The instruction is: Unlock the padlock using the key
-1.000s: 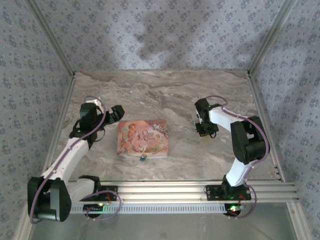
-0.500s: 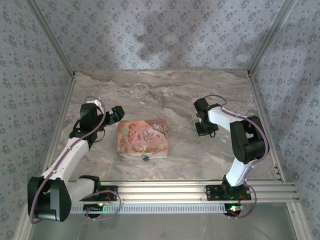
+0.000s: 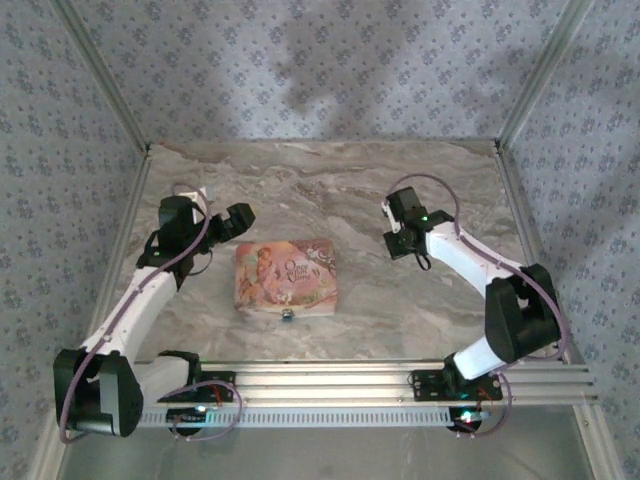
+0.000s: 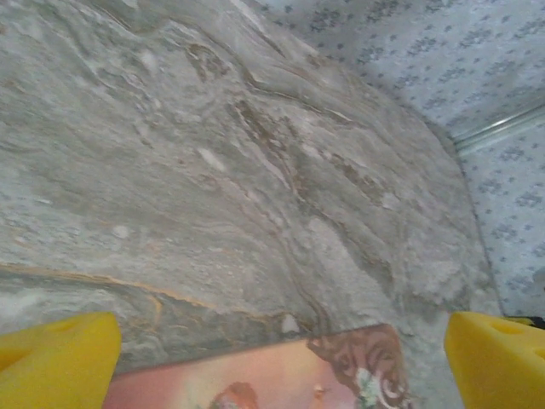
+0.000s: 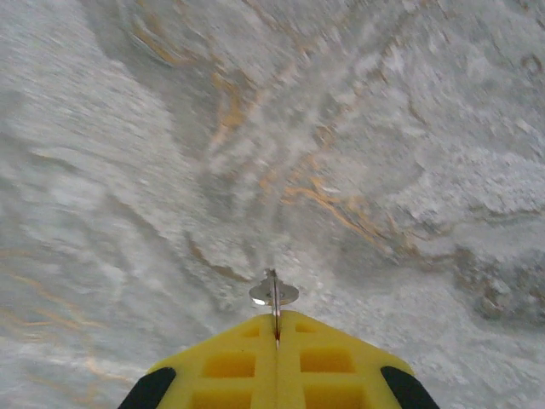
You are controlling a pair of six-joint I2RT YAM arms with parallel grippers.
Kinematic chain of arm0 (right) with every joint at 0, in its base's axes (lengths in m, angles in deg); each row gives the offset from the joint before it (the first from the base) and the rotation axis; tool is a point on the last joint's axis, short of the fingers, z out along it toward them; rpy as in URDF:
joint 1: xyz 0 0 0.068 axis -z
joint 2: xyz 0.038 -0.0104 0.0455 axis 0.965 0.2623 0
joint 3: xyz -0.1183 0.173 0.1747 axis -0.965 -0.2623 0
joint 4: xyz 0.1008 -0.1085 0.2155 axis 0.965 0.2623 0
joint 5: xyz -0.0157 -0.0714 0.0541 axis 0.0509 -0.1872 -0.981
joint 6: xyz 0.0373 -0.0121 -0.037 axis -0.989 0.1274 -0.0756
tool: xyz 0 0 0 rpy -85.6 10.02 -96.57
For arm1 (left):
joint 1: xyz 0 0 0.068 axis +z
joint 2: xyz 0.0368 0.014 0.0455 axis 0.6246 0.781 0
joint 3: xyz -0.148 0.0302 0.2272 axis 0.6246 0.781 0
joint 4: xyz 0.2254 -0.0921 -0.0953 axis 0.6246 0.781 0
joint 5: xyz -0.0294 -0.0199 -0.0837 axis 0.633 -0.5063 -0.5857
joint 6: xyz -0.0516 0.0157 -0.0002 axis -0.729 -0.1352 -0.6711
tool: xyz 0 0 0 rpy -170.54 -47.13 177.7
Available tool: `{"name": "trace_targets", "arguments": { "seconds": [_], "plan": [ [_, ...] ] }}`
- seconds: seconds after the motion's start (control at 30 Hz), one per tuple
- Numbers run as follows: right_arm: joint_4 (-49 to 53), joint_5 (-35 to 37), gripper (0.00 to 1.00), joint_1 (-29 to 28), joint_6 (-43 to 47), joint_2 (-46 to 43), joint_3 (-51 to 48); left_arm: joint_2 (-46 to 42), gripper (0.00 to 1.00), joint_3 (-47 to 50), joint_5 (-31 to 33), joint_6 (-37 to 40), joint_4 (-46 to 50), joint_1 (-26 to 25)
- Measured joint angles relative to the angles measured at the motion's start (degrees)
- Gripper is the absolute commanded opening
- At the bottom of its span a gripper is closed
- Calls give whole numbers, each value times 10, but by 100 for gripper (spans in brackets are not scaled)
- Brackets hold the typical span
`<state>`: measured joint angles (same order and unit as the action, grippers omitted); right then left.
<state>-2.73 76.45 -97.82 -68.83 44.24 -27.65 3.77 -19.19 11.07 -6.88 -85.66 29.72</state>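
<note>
right pincer (image 5: 275,322) pinches the key (image 5: 274,294), arm (image 3: 468,262) stretched over the table (image 5: 170,170).

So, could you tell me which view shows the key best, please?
The right wrist view: the key sticks out of the shut right gripper, seen close up. In the top external view it is too small to tell. The left wrist view faces the pink box instead.
</note>
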Motion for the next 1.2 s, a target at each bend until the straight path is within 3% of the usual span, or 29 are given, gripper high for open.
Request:
{"name": "trace_targets", "arguments": {
  "seconds": [0.23, 0.6, 0.9, 1.2],
  "plan": [
    [-46, -103, 0, -1, -5, -58, 0, 22, 97, 0, -51, -122, -57, -24],
    [-223, -243, 0, -23, -45, -153, -54, 127, 92, 0, -68, -422, -261, -127],
    [-329, -286, 0, -59, -73, -156, -92, 208, 89, 0, -39, -602, -418, -201],
    [-395, -294, 0, -92, -90, -132, -97, 293, 82, -20, -12, -720, -531, -261]
  ]
}}
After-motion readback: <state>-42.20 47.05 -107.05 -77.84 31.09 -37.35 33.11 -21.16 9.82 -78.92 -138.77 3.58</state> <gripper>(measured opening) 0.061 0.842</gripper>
